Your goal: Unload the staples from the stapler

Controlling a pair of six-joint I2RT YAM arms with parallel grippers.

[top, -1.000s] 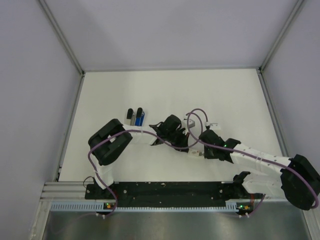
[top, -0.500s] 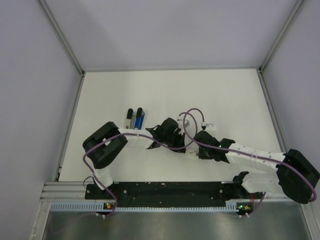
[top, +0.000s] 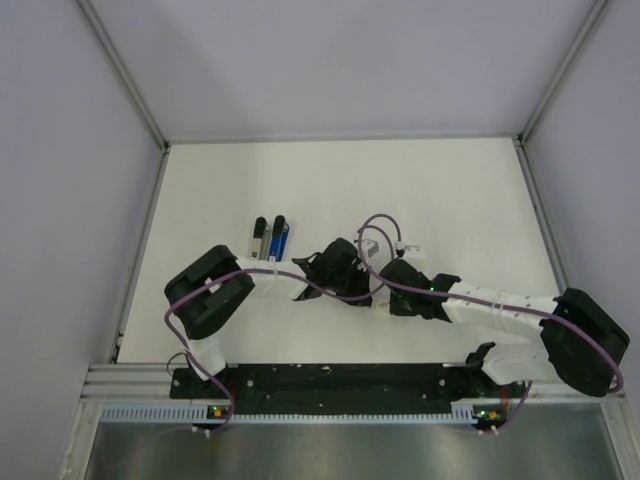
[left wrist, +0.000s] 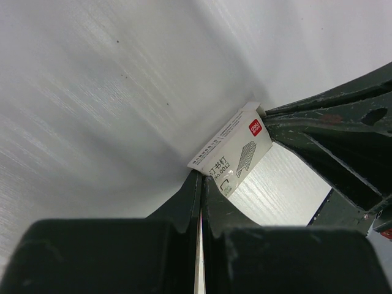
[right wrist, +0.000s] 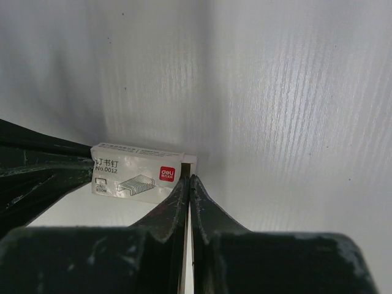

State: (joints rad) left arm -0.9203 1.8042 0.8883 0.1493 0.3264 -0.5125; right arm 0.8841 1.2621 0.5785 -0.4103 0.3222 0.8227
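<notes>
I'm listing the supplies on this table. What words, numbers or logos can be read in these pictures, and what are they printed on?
"订书钉": on the staple box, next to a drawing of staples.
"No.0012": on the same box, just under those characters.
Red logo at the box's end: white letters, likely "deli", too small to be sure.
Fine print along the box's edges: too small to read.
Nothing else is readable.

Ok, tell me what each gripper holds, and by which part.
Nothing visible. The left gripper and right gripper are both shut, their tips at the edge of the staple box, with none of it between the jaws.
</notes>
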